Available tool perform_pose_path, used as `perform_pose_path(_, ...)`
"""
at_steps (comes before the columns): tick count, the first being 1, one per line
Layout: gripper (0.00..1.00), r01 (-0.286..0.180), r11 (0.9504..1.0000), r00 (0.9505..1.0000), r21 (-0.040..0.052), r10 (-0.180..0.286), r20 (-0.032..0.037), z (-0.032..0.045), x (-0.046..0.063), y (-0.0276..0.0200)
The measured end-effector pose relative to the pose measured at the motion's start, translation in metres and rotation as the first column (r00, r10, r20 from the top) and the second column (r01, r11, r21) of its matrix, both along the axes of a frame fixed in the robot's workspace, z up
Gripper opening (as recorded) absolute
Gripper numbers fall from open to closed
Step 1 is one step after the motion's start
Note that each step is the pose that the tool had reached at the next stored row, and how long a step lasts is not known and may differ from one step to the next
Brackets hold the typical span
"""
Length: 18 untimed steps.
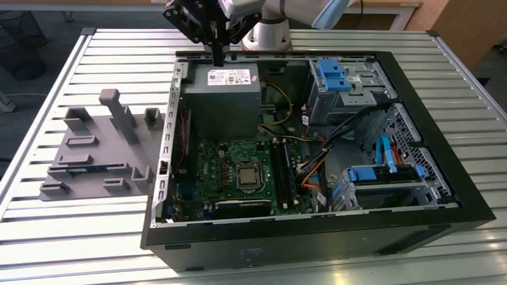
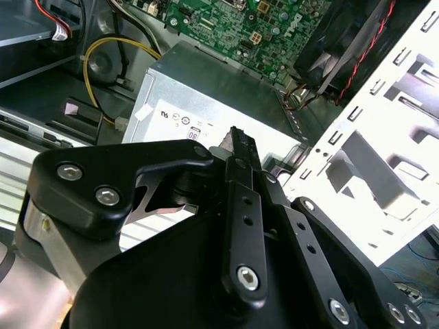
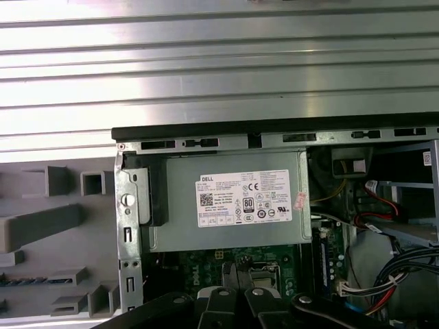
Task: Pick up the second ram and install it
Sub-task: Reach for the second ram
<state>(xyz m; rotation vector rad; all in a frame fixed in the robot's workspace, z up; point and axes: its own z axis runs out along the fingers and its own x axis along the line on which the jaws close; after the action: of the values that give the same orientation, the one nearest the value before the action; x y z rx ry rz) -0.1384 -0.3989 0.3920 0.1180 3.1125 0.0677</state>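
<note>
Gripper [image 1: 217,59]: clenched, fingertips pressed together, nothing seen between them. Hangs high over the far edge of the computer case [image 1: 317,237], directly above the power supply [image 1: 222,101].

Table [image 1: 119,237]: slatted metal, carries the whole setup.

Computer case: lies on its side, lid off, inside exposed.

Grey fixture [image 1: 95,154]: sits on the table just beside the case, on the exterior view's left. Carries several upright blocks [image 1: 119,113].

Motherboard [image 1: 230,166]: green, flat on the case floor, nearer the camera than the power supply.

Memory slots [image 1: 284,172]: dark, narrow, side by side next to the processor socket. Cannot tell whether one already holds a stick.

Second ram [image 1: 83,170]: a bluish strip resting low in the fixture, between the blocks, well apart from the fingertips.

Judged step: reach for the stick, not yet begun.

To do it well:
- Open wide before any descent into the fixture.
- Come straight down, turned to grip across the flat faces near mid-length.
- Keep off the tall blocks alongside.
- Close gently; thin board, likely to flex or twist under an off-centre grip.
- Lift vertically until clear of the blocks.
</note>
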Motion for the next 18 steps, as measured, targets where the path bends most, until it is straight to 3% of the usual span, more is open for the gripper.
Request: perform_pose_path(18, 0.11, 0.0, 1.0, 1.0, -0.0001, 0.0, 0.0, -0.0003, -0.0033, 0.0)
